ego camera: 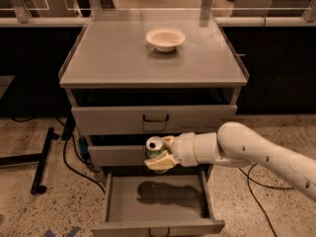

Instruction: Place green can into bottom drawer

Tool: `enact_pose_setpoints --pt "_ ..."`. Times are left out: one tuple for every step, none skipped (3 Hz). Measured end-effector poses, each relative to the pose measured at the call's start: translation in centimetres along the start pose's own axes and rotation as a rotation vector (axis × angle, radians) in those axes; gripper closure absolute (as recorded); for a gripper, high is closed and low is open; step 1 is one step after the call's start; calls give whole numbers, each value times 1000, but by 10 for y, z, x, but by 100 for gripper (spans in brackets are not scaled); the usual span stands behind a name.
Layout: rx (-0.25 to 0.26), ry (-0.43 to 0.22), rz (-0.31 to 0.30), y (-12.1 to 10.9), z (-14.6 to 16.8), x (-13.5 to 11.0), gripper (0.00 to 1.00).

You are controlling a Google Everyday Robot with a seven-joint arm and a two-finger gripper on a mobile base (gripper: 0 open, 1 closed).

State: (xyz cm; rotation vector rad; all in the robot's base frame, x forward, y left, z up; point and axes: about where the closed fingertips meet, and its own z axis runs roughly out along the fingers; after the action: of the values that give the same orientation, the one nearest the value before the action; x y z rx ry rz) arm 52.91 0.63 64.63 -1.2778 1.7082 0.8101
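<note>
The green can [154, 150] is held upright in my gripper [159, 155], its silver top showing. The gripper is shut on the can and hangs in front of the middle drawer [116, 155], above the back of the bottom drawer. The bottom drawer [155, 199] is pulled out wide, a shallow grey tray with nothing inside but the arm's shadow. My white arm [247, 149] reaches in from the right.
A white bowl [165, 38] sits on the cabinet's top [108, 53]. The top drawer [155, 118] and the middle drawer are slightly open. A black stand leg [42, 159] and cables [74, 164] lie on the speckled floor at the left; another cable [254, 194] lies at the right.
</note>
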Motion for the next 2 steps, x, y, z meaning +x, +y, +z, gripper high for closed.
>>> enact_pose_setpoints --pt "-2 -30 42 12 39 58 100" --pt "-10 -52 86 3 99 124 100"
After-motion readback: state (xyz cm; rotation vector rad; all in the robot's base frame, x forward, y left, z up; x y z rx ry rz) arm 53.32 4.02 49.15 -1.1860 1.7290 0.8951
